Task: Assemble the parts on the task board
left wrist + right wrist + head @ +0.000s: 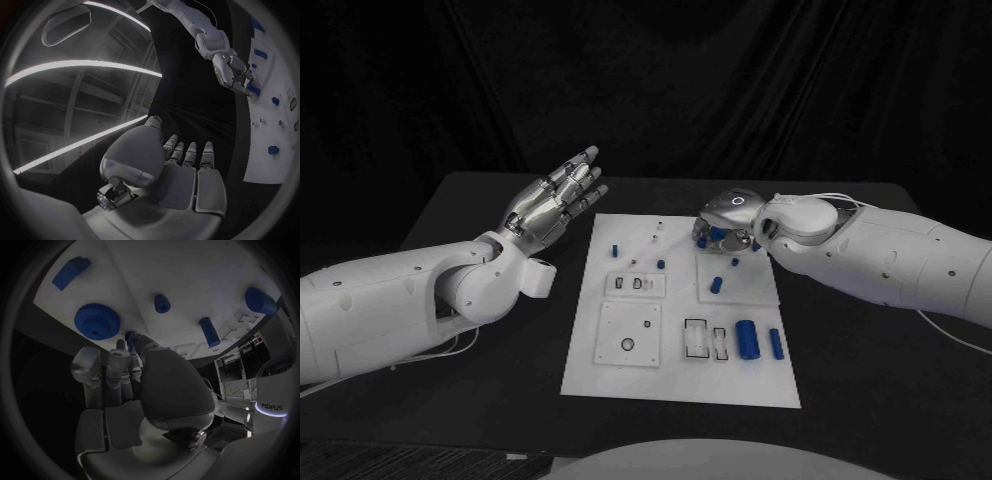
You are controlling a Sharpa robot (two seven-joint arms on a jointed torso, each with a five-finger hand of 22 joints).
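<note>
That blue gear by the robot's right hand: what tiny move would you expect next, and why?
Probably the right hand closes its fingertips on the small blue part they touch, beside the blue gear at the far end of the task board. The hand hangs over that spot with fingers pointed down, while the left hand is raised, spread and holding nothing.

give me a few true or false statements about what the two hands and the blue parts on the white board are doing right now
1. The left hand is held off the task board, fingers spread, holding nothing. True.
2. The right hand is lifted well away from the board. False: it is down at the board's far end, fingertips by a small blue part.
3. A blue gear lies on the board near the right hand. True.
4. Two blue cylinders lie on the black table beside the board. False: they lie on the board, near its right edge.
</note>
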